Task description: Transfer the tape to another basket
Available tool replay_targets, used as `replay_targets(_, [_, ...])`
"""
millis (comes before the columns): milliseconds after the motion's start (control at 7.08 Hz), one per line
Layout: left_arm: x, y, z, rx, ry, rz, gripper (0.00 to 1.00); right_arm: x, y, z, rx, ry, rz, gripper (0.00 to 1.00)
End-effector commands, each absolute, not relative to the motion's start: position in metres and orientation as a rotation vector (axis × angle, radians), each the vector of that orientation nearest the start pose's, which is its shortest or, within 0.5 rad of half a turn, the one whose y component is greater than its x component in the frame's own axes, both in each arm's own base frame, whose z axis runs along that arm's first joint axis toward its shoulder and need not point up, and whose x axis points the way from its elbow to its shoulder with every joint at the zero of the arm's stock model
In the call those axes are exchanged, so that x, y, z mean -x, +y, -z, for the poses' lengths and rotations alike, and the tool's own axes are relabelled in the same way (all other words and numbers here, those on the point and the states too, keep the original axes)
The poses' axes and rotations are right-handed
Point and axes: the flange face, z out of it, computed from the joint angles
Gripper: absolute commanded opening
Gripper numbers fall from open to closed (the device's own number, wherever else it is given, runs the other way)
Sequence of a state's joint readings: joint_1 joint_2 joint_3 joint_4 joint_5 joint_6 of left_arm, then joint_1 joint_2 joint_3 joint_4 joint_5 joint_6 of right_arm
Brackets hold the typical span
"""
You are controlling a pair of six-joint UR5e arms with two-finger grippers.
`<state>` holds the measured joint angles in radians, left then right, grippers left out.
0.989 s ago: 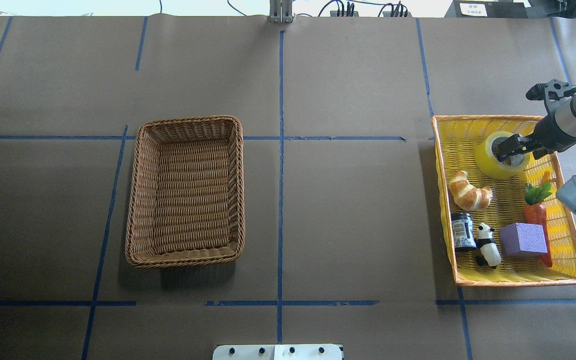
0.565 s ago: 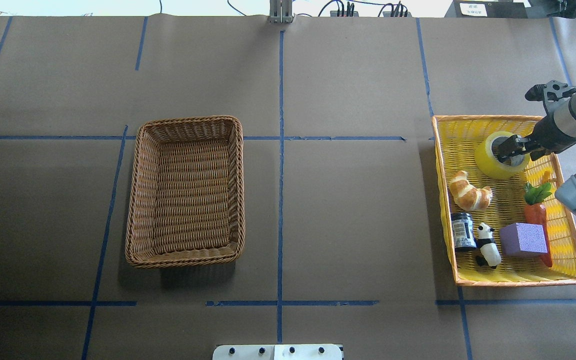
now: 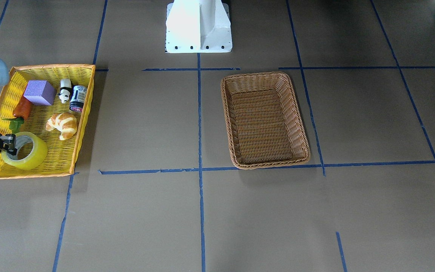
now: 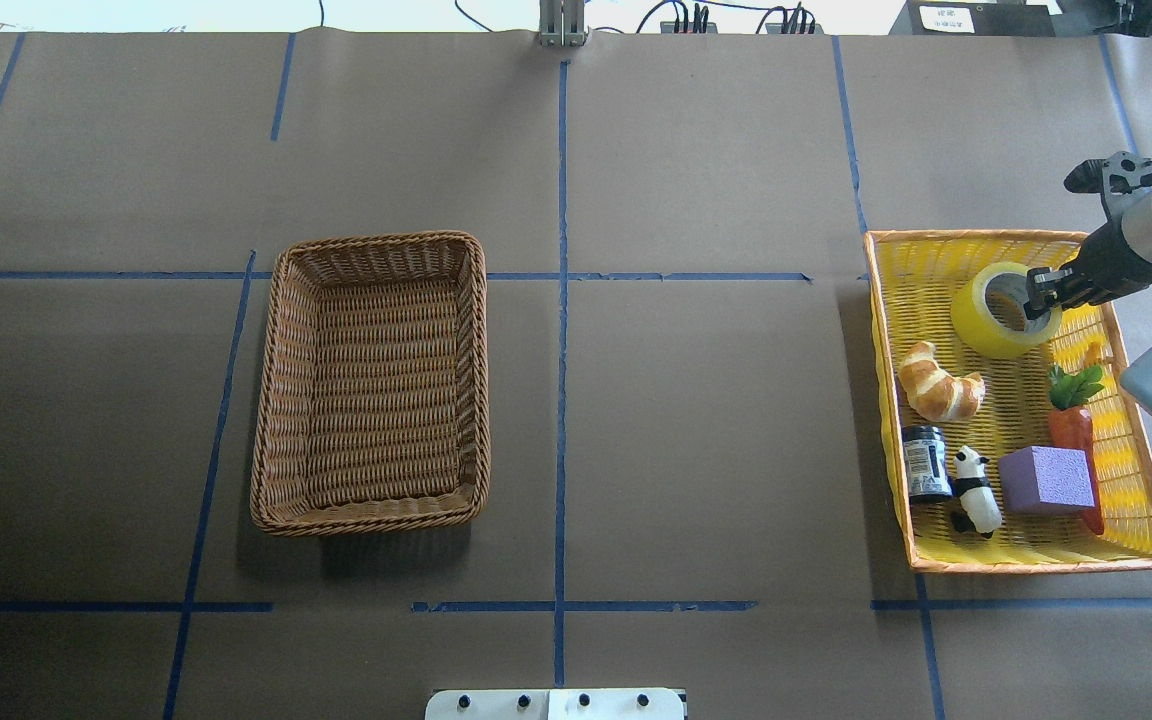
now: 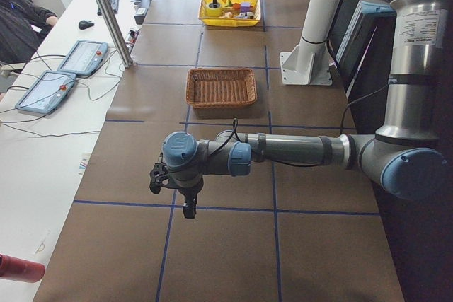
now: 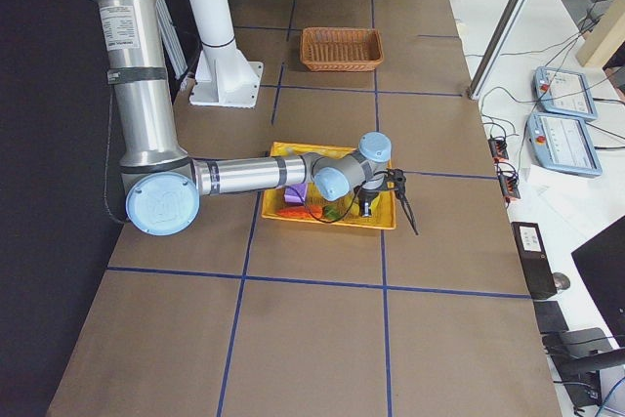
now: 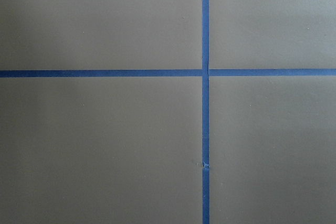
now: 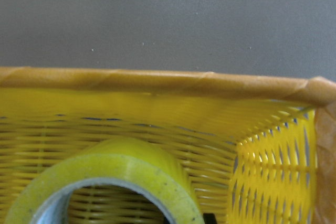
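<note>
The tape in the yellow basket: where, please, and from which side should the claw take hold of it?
Probably the ring wall, from above: the tape lies with its open core facing up, so one finger fits inside and one outside. The right claw is at that wall on the side away from the croissant.

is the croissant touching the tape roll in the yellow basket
Apart. The overhead view shows bare weave of the yellow basket between the croissant and the tape; the front-facing view shows the same gap.
</note>
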<state>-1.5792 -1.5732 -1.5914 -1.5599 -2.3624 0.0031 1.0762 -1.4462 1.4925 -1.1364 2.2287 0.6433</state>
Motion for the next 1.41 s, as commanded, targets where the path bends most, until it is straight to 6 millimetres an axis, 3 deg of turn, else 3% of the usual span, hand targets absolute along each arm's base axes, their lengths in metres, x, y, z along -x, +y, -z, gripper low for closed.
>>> replay_targets(0, [0.066,-0.493,-0.647,-0.015,0.791,0.001,1.00,0.162,-0.548,-0.575,-0.053,-0.869,-0.035,0.00])
replay_targets(141, [0.066,-0.494,-0.646,-0.017,0.791,0.000,1.00,0.137,-0.552,-0.559,-0.055,-0.937,-0.056,0.00])
replay_targets(282, [0.066,-0.494,-0.646,-0.018,0.791,0.000,1.00,0.131,-0.556,-0.527,-0.076,-1.004,-0.038,0.00])
replay_targets(565, [0.066,-0.501,-0.636,-0.035,0.793,-0.002,1.00,0.139,-0.560,-0.480,-0.042,-1.079,-0.103,0.00])
replay_targets(706, [0.064,-0.502,-0.625,-0.049,0.828,-0.003,1.00,0.162,-0.559,-0.450,-0.046,-1.126,-0.082,0.00])
replay_targets(989, [0.047,-0.508,-0.591,-0.091,0.847,-0.046,1.00,0.231,-0.542,-0.388,0.004,-1.234,-0.124,0.00])
replay_targets(1130, [0.024,-0.514,-0.559,-0.104,0.859,-0.018,1.00,0.256,-0.530,-0.369,0.003,-1.267,-0.166,0.00])
replay_targets(1271, [0.001,-0.515,-0.529,-0.098,0.905,0.071,1.00,0.284,-0.519,-0.337,0.023,-1.303,-0.209,0.00])
